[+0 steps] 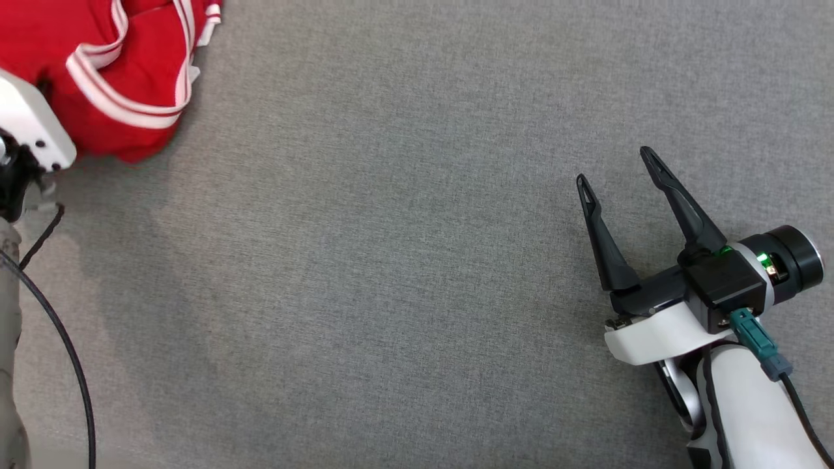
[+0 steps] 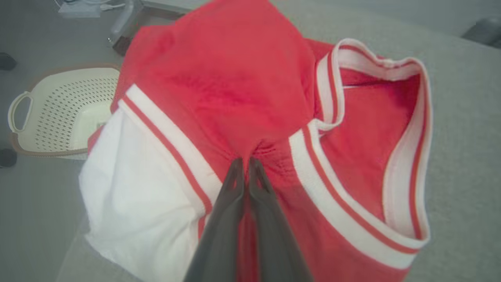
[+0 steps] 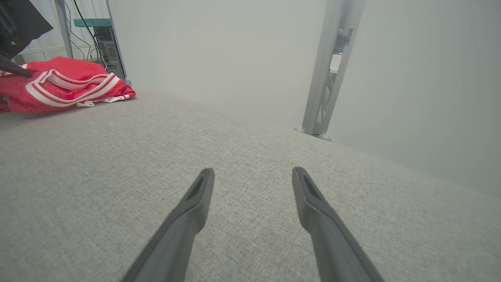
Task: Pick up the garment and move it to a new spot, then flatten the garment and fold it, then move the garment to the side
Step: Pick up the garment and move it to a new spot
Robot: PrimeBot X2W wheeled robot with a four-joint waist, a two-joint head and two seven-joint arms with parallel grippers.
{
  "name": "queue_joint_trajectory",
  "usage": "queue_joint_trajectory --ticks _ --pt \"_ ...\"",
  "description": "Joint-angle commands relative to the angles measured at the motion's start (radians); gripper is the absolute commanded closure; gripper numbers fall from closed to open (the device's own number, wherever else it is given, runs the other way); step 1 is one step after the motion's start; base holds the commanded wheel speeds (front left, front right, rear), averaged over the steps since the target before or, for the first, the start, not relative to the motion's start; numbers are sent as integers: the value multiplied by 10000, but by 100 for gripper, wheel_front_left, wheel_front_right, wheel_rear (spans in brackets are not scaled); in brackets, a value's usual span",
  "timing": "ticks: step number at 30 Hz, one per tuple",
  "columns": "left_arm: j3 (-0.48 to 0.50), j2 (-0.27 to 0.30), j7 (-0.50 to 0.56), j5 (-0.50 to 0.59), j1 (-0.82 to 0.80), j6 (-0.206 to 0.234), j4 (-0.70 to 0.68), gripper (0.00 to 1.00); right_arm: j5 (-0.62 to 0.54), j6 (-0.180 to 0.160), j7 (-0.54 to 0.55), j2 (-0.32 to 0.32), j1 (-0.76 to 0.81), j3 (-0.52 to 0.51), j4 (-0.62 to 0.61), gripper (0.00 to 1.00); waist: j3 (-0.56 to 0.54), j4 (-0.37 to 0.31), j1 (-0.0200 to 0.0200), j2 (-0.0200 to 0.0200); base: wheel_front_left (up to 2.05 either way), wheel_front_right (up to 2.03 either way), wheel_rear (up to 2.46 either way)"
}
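Left gripper [image 2: 245, 161] is clamped on a red fold of the garment [image 2: 235, 86], which you see bunched at the head view's upper left. Right gripper [image 1: 614, 166] sits open at lower right, well apart, so the lift likely falls to the left.

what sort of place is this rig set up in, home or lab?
Probably a lab or test room: a bare grey metal frame post against a plain white wall, a dark computer tower, and a grey fabric-covered work surface holding a red-and-white garment.
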Motion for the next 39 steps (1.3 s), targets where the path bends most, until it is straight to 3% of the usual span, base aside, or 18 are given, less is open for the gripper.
queue_joint_trajectory --ticks 1,4,9,13,19,23,27,34,39 --pt "80 -42 -779 -96 -74 -75 -256 100 63 -7 -108 -56 -25 -53 58 0 -237 94 0 0 0 0 0" --pt "13 -201 -2296 -61 145 -164 -614 100 174 -7 -204 -56 39 -148 225 0 -650 201 0 0 0 0 0" --pt "-160 -481 -3846 -266 560 -243 -1084 100 420 -7 -355 -56 208 -379 495 0 -1507 266 0 0 0 0 0" --pt "-344 -741 -4712 -467 955 -252 -1604 100 535 -7 -438 -55 339 -508 596 0 -2029 233 0 0 0 0 0" --pt "-1008 -1133 -5539 -826 1830 -261 -3503 100 729 -5 -579 -44 544 -1037 707 0 -2956 93 0 0 0 0 0" --pt "-1443 -1493 -5365 -835 2486 -257 -4791 100 853 -7 -645 -55 675 -1359 703 0 -3429 -147 0 0 0 0 0" --pt "-1894 -1970 -4514 -873 3137 73 -6159 100 976 -7 -708 -53 761 -1765 529 0 -3669 -558 0 0 0 0 0" --pt "-3061 -2587 -2945 -662 4478 761 -8630 100 1116 -7 -749 -53 882 -2129 165 0 -3683 -1735 0 0 0 0 0" --pt "-4284 -2870 -2478 -231 5228 1280 -9140 100 1304 -7 -798 -49 870 -2349 7 0 -3510 -2768 0 0 0 0 0"
